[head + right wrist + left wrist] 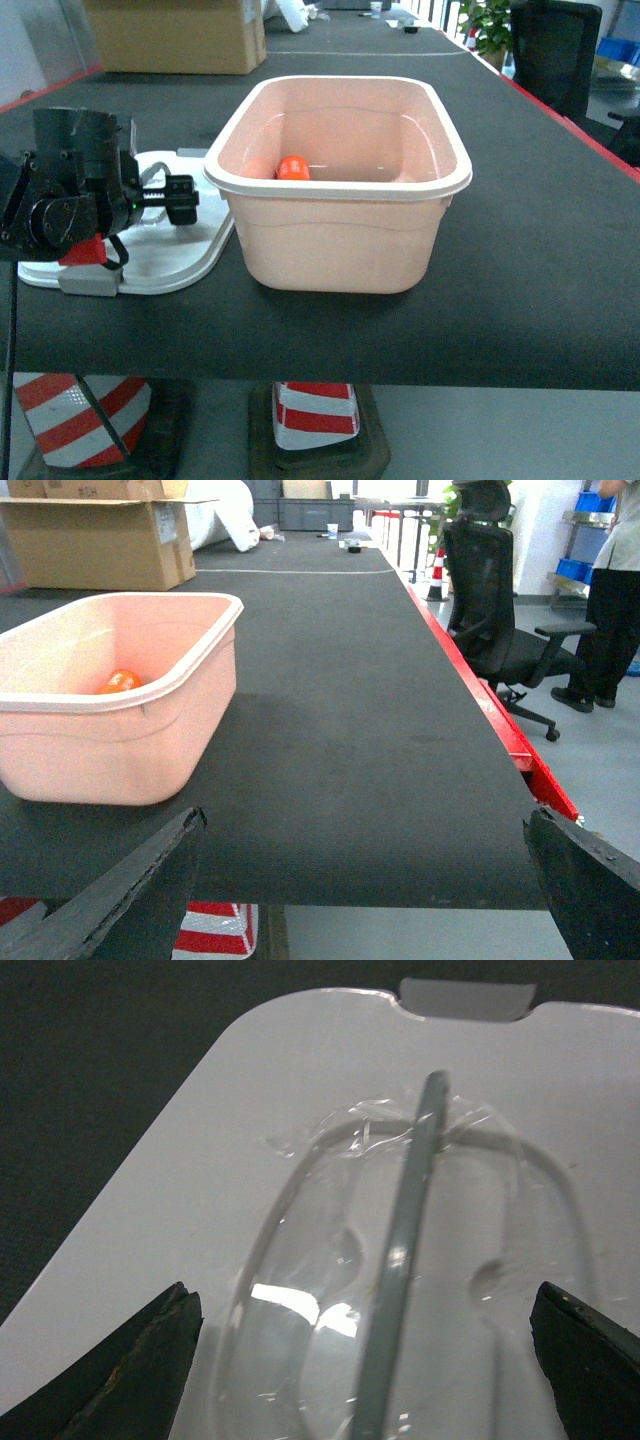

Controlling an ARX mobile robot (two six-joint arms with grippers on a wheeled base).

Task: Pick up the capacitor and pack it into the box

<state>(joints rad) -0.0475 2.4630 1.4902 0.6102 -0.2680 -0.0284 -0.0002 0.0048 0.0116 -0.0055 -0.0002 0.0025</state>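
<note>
The capacitor (292, 168), small and orange-red, lies inside the pale pink box (340, 190) against its left wall. From the right wrist view the capacitor (122, 681) shows over the rim of the box (120, 700). The white lid (180, 255) lies flat on the table left of the box. My left gripper (165, 200) hovers over it, open. In the left wrist view the left gripper (362, 1300) straddles the grey handle (410, 1210) of the lid (300, 1060), touching nothing. My right gripper (365, 822) is open and empty, off the table's near edge, right of the box.
A brown cardboard carton (175, 35) stands at the far end of the black table. Red-and-white cones (315, 410) stand under the front edge. A black office chair (490, 600) and a standing person (615, 590) are beyond the red table edge (490, 720) on the right.
</note>
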